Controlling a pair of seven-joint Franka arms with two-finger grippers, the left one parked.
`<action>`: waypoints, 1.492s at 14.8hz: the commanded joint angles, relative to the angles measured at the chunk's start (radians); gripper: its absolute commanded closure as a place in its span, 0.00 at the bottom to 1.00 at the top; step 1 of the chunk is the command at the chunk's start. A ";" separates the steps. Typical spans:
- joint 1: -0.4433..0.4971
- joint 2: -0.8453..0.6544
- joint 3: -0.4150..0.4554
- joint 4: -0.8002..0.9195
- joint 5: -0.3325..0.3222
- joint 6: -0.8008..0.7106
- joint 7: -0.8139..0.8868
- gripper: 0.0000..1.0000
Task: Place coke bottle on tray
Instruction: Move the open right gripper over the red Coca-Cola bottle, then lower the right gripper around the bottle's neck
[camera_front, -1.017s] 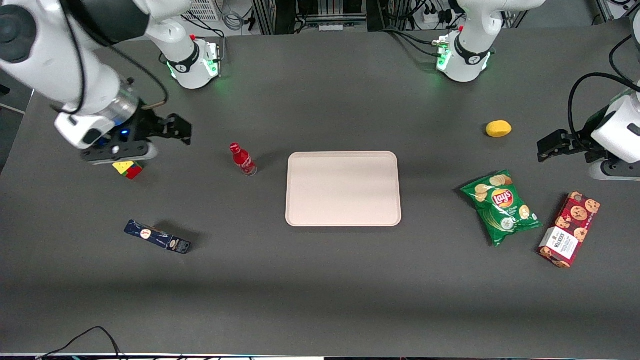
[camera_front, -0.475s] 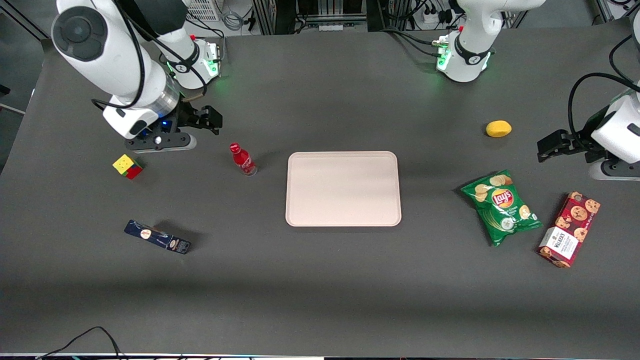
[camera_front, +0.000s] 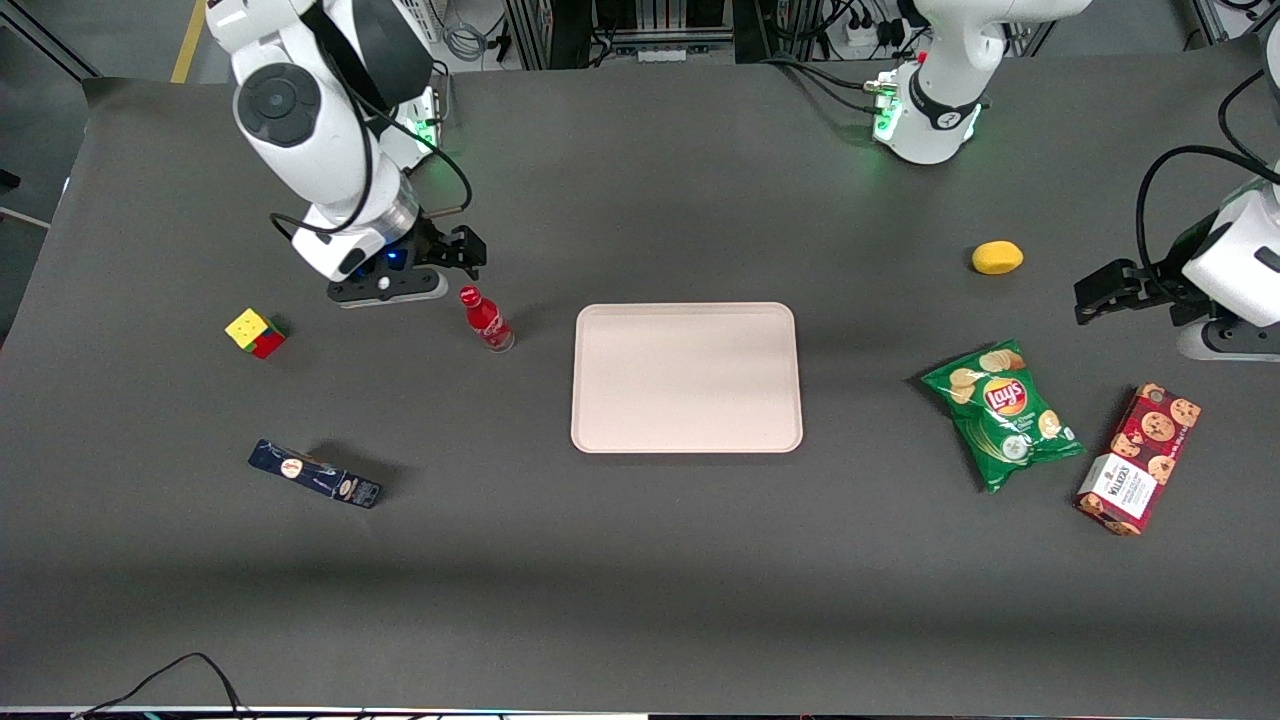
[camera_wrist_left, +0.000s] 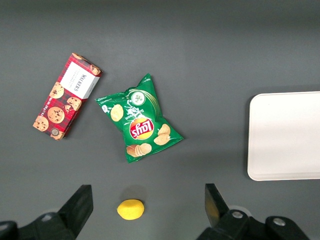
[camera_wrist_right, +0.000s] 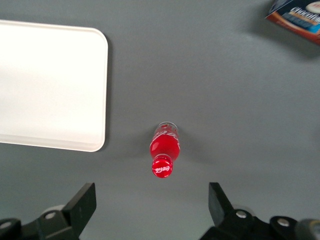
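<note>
From the front, my gripper (camera_front: 455, 262) hovers high above the upright coke bottle (camera_front: 485, 320), which stands beside the tray (camera_front: 686, 377). At the wrist, fingers (camera_wrist_right: 82, 202) spread wide; I'd center over the cap before descending.

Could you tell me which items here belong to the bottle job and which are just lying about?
Job: coke bottle, upright beside the tray; open pincer above the bottle.

Lying about: puzzle cube, dark blue box, lemon, crisps bag, cookie box.
</note>
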 joint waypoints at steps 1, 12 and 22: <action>-0.022 -0.088 0.051 -0.225 0.009 0.215 0.002 0.00; -0.042 -0.056 0.073 -0.396 0.004 0.478 -0.055 0.00; -0.053 0.039 0.100 -0.349 -0.059 0.501 -0.051 0.00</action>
